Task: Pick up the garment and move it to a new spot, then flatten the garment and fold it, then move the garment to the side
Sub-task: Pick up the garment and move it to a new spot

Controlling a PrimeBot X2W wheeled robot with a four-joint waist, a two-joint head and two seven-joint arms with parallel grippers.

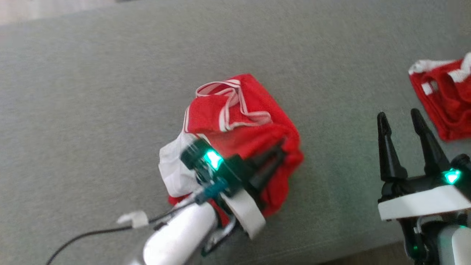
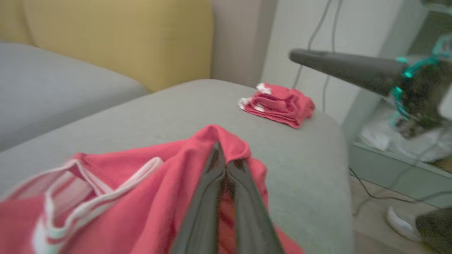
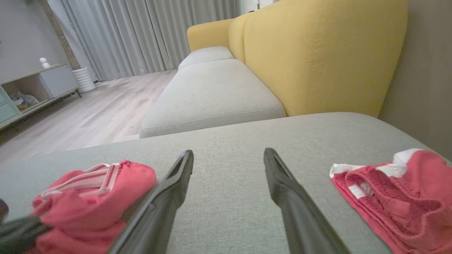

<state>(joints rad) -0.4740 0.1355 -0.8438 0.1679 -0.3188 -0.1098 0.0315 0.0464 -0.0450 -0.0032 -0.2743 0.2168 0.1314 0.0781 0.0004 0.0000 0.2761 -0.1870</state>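
Near the middle of the grey sofa seat [image 1: 110, 92], a little toward its front edge, sits the garment [image 1: 243, 117], a bunched red piece with white-striped trim and a white part on its left side. Its trimmed opening faces the seat's far edge. In the left wrist view the red cloth [image 2: 141, 183] rises to a small peak over the tips of the dark fingers [image 2: 204, 204].

The left pincer [image 1: 278, 154] is clenched on the garment. Its two fingers lie pressed together with a strip of red fabric caught between them, and a fold drapes across their tips [image 2: 219, 155]. The pale forearm reaches in over the seat's front edge, with a green light glowing on the wrist.

The right pincer [image 1: 399, 115] stands released above bare grey fabric near the front edge, right of the garment and well apart from it. Its fingers are spread wide with nothing between them [image 3: 229, 153].

A second red garment [image 1: 445, 99] with white patches lies crumpled at the seat's right edge, just beyond the right pincer and not touching it. Behind the seat's far edge rises a yellow backrest [image 3: 317, 53]. Past the seat's left end there is a pale wooden floor [image 3: 88, 106].
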